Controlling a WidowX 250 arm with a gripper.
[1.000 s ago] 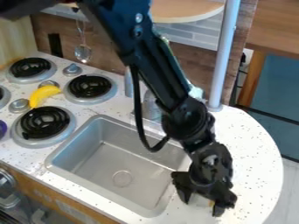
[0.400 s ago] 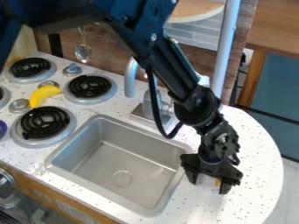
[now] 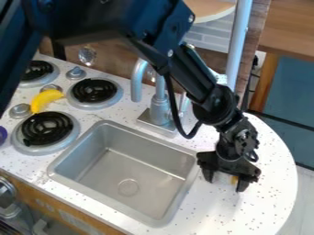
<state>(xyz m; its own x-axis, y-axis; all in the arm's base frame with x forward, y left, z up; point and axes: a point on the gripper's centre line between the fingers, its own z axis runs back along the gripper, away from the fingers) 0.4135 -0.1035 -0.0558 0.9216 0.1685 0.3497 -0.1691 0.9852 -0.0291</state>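
Small yellow thing (image 3: 234, 180), partly hidden: we see it between claw's (image 3: 226, 183) two sides, low over worktop (image 3: 270, 183), right of sink (image 3: 122, 170). Claw spread, jaws apart; we can't tell whether they touch thing. Arm (image 3: 196, 82) enters from far left, slants down toward right past faucet (image 3: 160, 110), bends at wrist; claw hangs nearly straight down, tilted slightly. Cable (image 3: 176, 114) loops below forearm. We note toy banana (image 3: 47, 97) at left, among black stove coils (image 3: 46, 128); upright pole (image 3: 238, 46) on far side.

No lettering or numbers can be read.
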